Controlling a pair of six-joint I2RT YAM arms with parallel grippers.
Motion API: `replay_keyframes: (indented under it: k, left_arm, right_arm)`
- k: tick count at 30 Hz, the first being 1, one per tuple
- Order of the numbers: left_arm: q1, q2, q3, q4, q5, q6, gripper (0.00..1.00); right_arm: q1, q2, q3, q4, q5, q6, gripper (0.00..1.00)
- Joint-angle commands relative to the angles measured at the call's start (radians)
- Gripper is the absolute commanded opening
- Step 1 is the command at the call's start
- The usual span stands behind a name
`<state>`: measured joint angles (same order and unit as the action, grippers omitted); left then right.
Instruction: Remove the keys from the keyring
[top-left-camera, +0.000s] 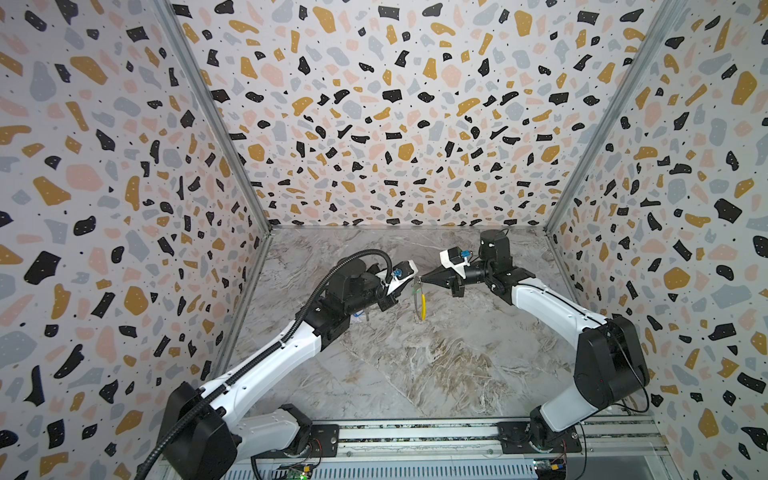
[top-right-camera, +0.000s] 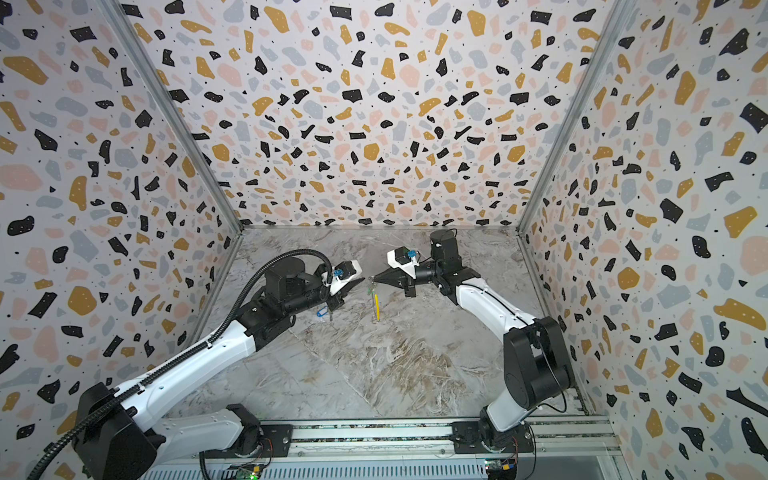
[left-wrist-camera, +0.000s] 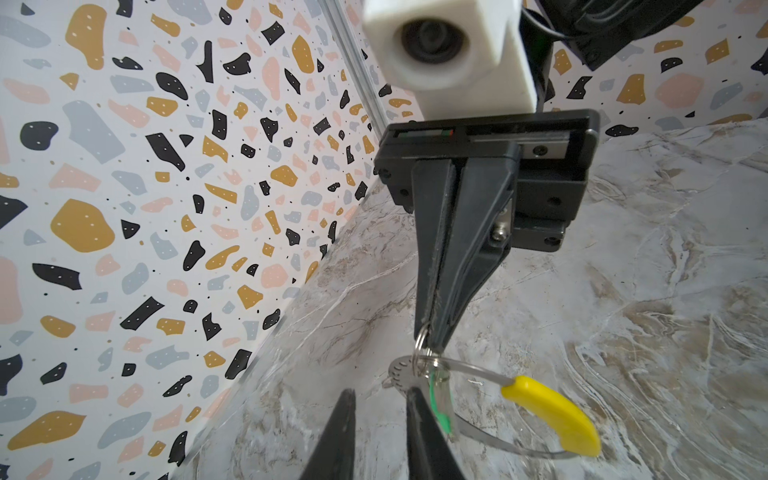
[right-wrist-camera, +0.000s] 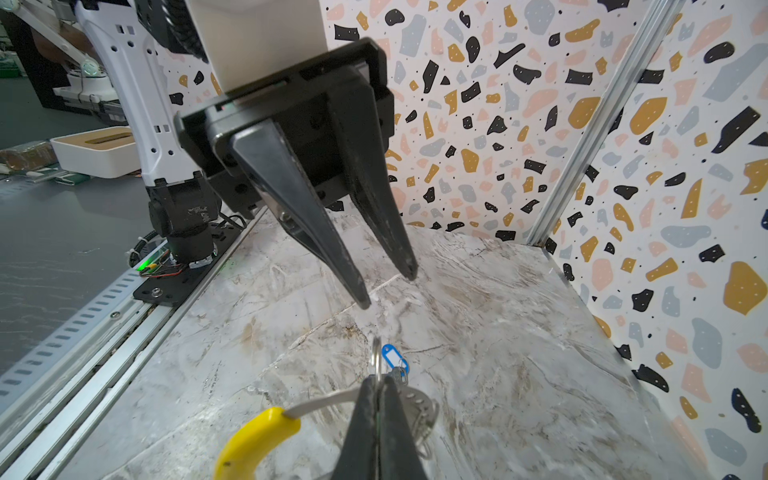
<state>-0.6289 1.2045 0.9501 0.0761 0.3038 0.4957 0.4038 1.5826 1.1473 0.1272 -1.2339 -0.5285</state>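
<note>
Near left, flat on the marble table (top-left-camera: 415, 374): blue-tagged key (top-right-camera: 322, 312), off the ring. Farther, mid-scene, hanging clear of the table: keyring (left-wrist-camera: 548, 409) with green-tagged key (left-wrist-camera: 438, 399), pinched between pressed-together tips of right gripper (left-wrist-camera: 430, 336). Just left: left gripper (right-wrist-camera: 390, 289), slightly spread, empty.

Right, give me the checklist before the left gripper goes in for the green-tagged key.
1. Right gripper shut on the keyring: ok.
2. Green-tagged key on the keyring, hanging below the grip: ok.
3. Blue-tagged key off the keyring, lying on the table: ok.
4. Left gripper open and empty: ok.
5. Green-tagged key between the left fingers: not ok. In the left wrist view it sits outside the gap, beside one finger.
6. Keyring hanging clear of the table: ok.
</note>
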Motion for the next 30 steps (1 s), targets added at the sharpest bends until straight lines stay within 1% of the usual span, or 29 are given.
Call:
replay_keyframes:
  k: [1, 10, 15, 20, 25, 26, 27, 28, 30]
  left_arm:
    - [-0.024, 0.015, 0.053, -0.015, -0.022, 0.053, 0.24]
    - [-0.057, 0.068, 0.116, -0.091, -0.062, 0.086, 0.24]
    - [-0.066, 0.087, 0.136, -0.119, -0.086, 0.086, 0.23]
    - [-0.071, 0.095, 0.144, -0.123, -0.079, 0.089, 0.17]
    - [-0.071, 0.107, 0.156, -0.143, -0.068, 0.090, 0.04]
    - [-0.071, 0.108, 0.156, -0.144, -0.065, 0.090, 0.01]
    - [-0.071, 0.109, 0.157, -0.144, -0.058, 0.089, 0.00]
    - [-0.071, 0.109, 0.158, -0.144, -0.050, 0.088, 0.00]
    - [-0.071, 0.107, 0.159, -0.134, -0.043, 0.071, 0.00]
  right_arm:
    - [0.003, -0.041, 0.046, -0.039, -0.012, -0.020, 0.00]
    - [0.012, -0.043, 0.062, -0.099, -0.001, -0.062, 0.00]
    - [0.016, -0.048, 0.064, -0.124, 0.010, -0.084, 0.00]
    - [0.022, -0.050, 0.075, -0.149, 0.019, -0.105, 0.00]
    - [0.024, -0.064, 0.075, -0.151, 0.028, -0.116, 0.00]
    - [0.024, -0.067, 0.076, -0.150, 0.030, -0.117, 0.00]
    - [0.024, -0.069, 0.077, -0.149, 0.035, -0.117, 0.00]
    - [0.024, -0.074, 0.075, -0.146, 0.036, -0.117, 0.03]
    - [0.022, -0.084, 0.072, -0.141, 0.061, -0.122, 0.13]
